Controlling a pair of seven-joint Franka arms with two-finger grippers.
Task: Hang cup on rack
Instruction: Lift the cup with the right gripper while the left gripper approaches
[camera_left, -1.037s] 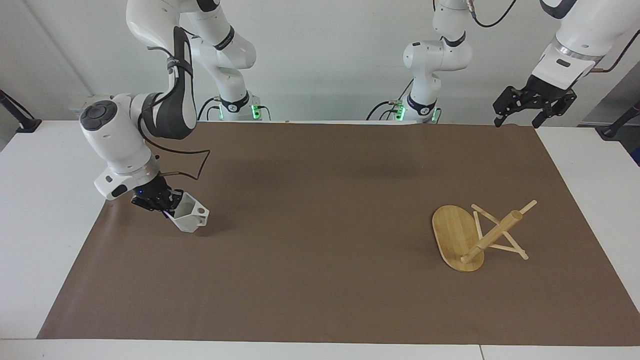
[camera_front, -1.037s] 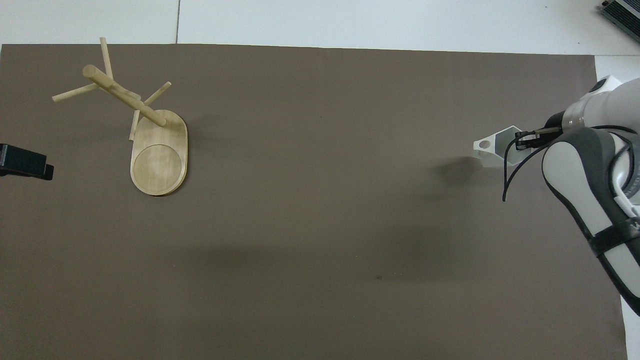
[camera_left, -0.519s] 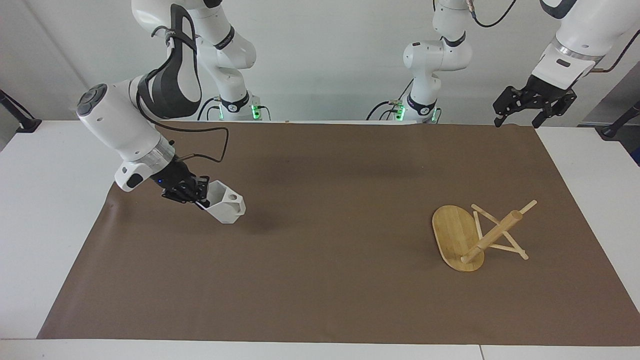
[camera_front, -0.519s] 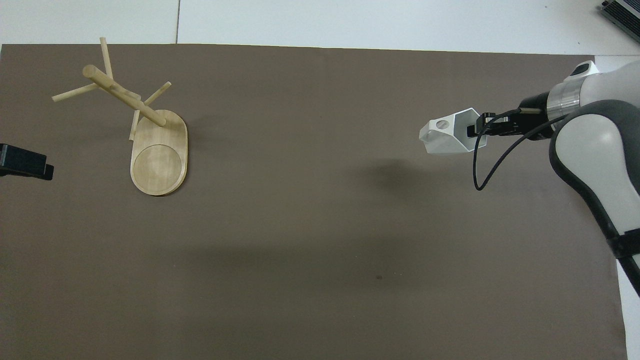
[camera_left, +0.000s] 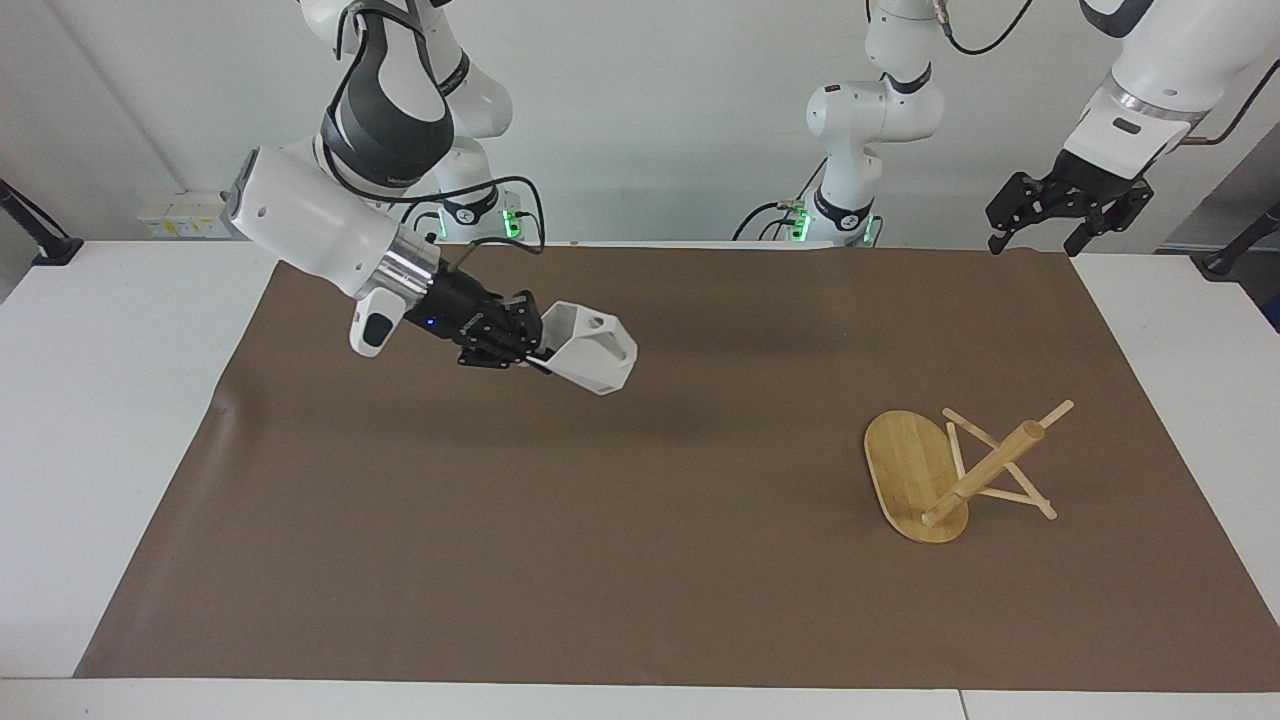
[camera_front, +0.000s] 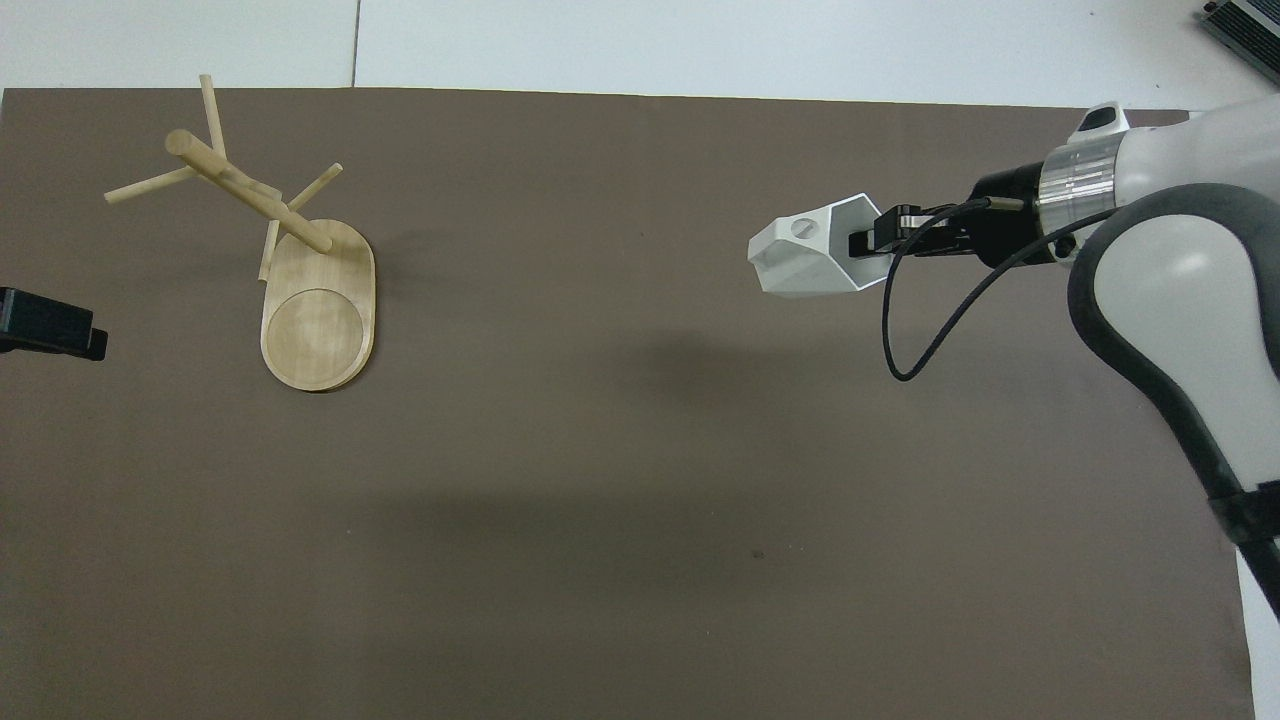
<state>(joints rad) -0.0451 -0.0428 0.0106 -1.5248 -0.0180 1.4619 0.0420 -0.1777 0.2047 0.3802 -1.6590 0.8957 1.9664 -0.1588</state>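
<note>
The white faceted cup hangs in the air on its side, its pierced handle facing up. My right gripper is shut on the cup's rim, over the brown mat toward the right arm's end. The bamboo rack rests on its oval base toward the left arm's end, with thin pegs sticking out of its post and nothing on them. My left gripper waits open and empty, up over the middle of the mat's edge by its own end.
A brown mat covers most of the white table. The cup's shadow falls on the mat between the cup and the rack. Both arm bases stand at the table's edge nearest the robots.
My right arm has lifted the cup higher and carried it from near its own end of the mat toward the middle. The left arm and the rack have not moved.
</note>
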